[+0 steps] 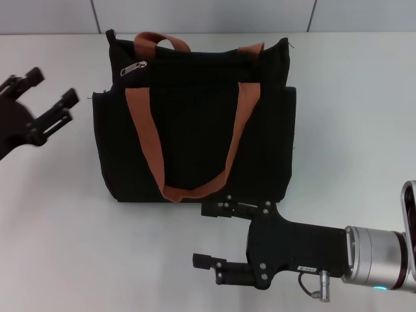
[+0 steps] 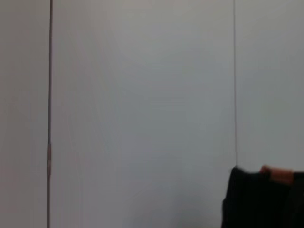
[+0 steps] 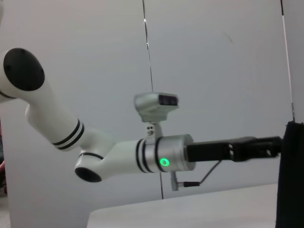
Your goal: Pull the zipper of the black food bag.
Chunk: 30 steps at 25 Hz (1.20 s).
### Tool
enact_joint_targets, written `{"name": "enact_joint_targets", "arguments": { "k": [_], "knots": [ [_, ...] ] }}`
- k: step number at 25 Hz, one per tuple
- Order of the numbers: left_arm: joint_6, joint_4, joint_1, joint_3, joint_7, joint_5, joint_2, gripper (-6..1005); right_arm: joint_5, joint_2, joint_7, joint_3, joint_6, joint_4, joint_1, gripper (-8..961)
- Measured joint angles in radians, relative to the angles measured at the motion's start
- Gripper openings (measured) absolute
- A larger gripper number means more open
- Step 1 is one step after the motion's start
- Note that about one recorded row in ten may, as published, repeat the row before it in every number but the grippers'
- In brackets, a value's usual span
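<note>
Black food bag (image 1: 195, 140) upright w/ orange handles, silver zipper (image 1: 134, 67) top-left

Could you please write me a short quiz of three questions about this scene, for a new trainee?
1. True or false: the zipper sits near the end of the black food bag that faces the left gripper.
2. Which gripper is open beside the bag's near edge, close to the lower strap loop?
A. the left one
B. the right gripper
3. Fill in: the two strap handles are ____ in colour.

Key
1. True.
2. B. The left gripper is also open, but off to the bag's side, apart from it.
3. Rust-orange.
</note>
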<state>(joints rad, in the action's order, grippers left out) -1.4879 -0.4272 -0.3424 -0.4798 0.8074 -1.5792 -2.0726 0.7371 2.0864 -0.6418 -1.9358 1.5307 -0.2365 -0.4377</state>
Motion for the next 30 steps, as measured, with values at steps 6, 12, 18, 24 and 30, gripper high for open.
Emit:
{"name": "enact_joint_targets", "arguments": {
  "k": [6,12,18,24,30],
  "knots": [
    [0.085,-0.003,-0.029,-0.128,-0.006,-0.004,0.001,727,-0.003,0.002,0.001,0.0,-0.008,-0.001,0.002,725],
    [0.086,-0.016,-0.031,-0.207,-0.086,-0.001,-0.001,722,-0.008,0.002,0.001,0.001,-0.013,0.002,0.004,725],
    [0.069,0.026,-0.058,-0.219,-0.1,0.093,-0.008,718,-0.01,0.002,0.001,0.018,-0.028,0.003,0.007,725],
    [0.054,0.063,-0.068,-0.223,-0.105,0.203,-0.007,713,-0.01,0.002,0.001,0.024,-0.034,0.003,0.014,726],
    [0.052,0.1,-0.09,-0.218,-0.112,0.22,-0.008,708,-0.01,0.002,0.001,0.026,-0.036,0.002,0.014,726]
  ]
}}
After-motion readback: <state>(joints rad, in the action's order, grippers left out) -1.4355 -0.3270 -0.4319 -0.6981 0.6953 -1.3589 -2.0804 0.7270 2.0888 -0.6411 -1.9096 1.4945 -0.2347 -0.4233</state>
